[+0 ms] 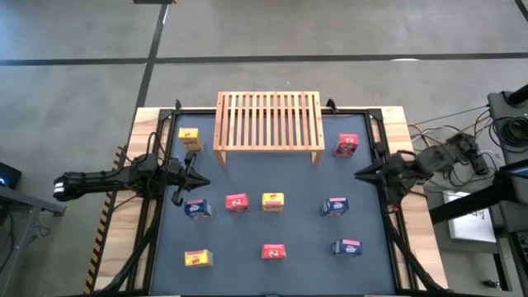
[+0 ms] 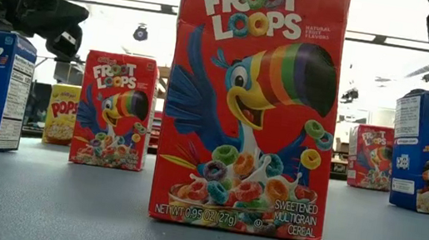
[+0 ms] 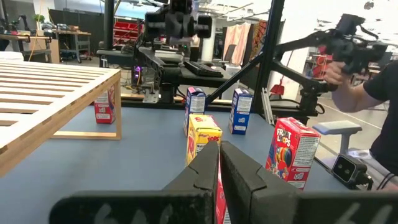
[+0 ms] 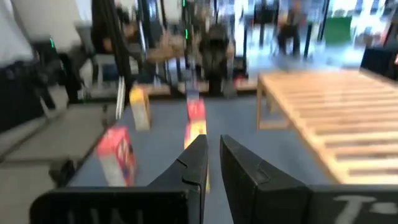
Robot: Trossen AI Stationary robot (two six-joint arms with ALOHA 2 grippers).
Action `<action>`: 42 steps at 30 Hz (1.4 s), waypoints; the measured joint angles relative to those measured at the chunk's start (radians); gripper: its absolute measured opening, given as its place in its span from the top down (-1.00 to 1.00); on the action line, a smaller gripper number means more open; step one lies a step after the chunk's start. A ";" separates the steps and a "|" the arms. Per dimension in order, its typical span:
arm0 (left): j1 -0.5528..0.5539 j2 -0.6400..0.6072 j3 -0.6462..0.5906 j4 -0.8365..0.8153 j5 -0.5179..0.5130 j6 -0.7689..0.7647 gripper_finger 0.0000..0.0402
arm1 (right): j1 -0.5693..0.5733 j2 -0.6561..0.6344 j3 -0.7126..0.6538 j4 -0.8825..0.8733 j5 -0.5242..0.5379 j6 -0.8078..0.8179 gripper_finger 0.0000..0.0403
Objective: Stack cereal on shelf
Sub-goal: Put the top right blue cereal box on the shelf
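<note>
Right, from above the shelf (image 1: pixel 268 122) sits at the upper middle of the frame, its slatted top bare, standing on the dark table (image 1: pixel 297 256). All nine cereal boxes are down on the table. A yellow box (image 1: pixel 190 138) stands just left of the shelf, and a red box (image 1: pixel 346 146) just right of it. Across the middle runs a row: blue box (image 1: pixel 197 209), red box (image 1: pixel 237 203), yellow box (image 1: pixel 273 201), then another blue box (image 1: pixel 334 206) further right. Along the lower part of the frame sit a yellow box (image 1: pixel 196 259), a red box (image 1: pixel 273 252) and a blue box (image 1: pixel 347 247).

The left end effector (image 1: pixel 200 181) is at the left edge of the table, clenched with nothing in it, pointing toward the centre, above and left of the first blue box. The right end effector (image 1: pixel 360 174) hangs at the right edge, fingers nearly together and holding nothing, just below the red box beside the shelf.

In the left wrist view, a person (image 3: pixel 373 106) stands at the right of the frame beyond the table.
</note>
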State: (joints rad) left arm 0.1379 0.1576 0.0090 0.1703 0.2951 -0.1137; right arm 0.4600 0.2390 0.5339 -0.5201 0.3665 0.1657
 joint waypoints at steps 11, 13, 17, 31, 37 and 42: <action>0.000 0.000 0.000 0.000 0.000 0.000 1.00 | 0.158 0.338 -0.003 -0.049 0.052 0.164 0.83; 0.000 0.000 0.000 0.000 0.000 0.000 1.00 | 0.206 0.366 0.035 -0.082 0.101 0.178 0.83; 0.000 0.000 0.000 0.000 0.000 0.000 1.00 | 0.288 0.387 0.132 -0.148 0.131 0.227 0.83; 0.000 0.002 0.000 -0.007 0.000 0.000 1.00 | 0.354 0.424 0.164 -0.313 0.224 0.332 0.83; 0.000 0.002 0.000 -0.007 0.000 0.000 1.00 | 0.354 0.417 0.164 -0.313 0.264 0.282 0.83; 0.000 0.002 0.000 -0.007 0.000 0.000 1.00 | 0.354 0.417 0.164 -0.313 0.264 0.283 0.64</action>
State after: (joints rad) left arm 0.1379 0.1596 0.0086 0.1631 0.2955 -0.1135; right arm 0.8135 0.6560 0.6983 -0.8333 0.6307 0.4484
